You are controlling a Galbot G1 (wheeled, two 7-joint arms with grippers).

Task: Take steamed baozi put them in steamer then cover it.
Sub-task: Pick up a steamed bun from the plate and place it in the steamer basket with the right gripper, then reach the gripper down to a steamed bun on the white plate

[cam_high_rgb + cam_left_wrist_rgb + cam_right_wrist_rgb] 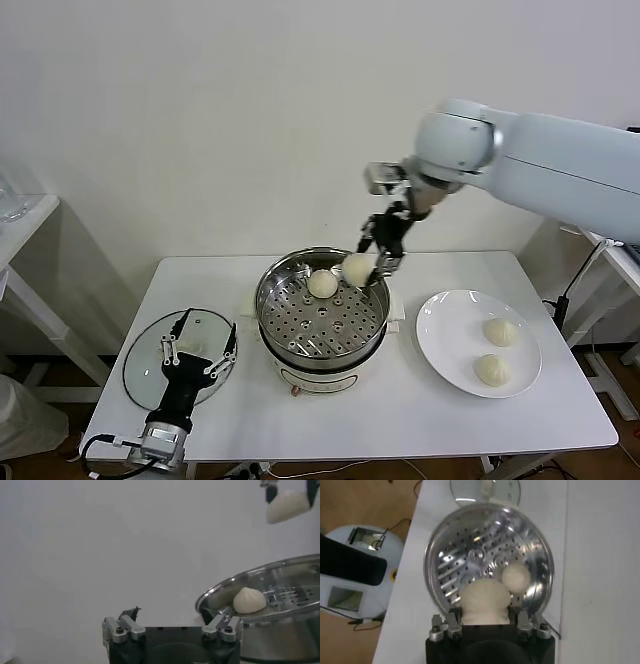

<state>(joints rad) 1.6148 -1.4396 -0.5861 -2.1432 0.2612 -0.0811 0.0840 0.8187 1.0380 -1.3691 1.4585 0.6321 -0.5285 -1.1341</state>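
Observation:
The steamer [268, 300] stands in the middle of the white table with one baozi [322, 284] on the far part of its perforated floor. Just above the far right rim, my right gripper [372, 262] is shut on a second baozi [357, 268]. In the right wrist view this baozi [485, 600] fills the space between the fingers, above the steamer [465, 550] and beside the bun lying in it [516, 576]. Two more baozi [500, 331] [491, 369] lie on the white plate [445, 330]. My left gripper [200, 345] stands open over the glass lid [145, 360].
The glass lid lies flat at the table's left front. The plate sits to the right of the steamer. A wall stands close behind the table. The left wrist view shows the left gripper [172, 622], the steamer [280, 625] and the held bun [287, 506].

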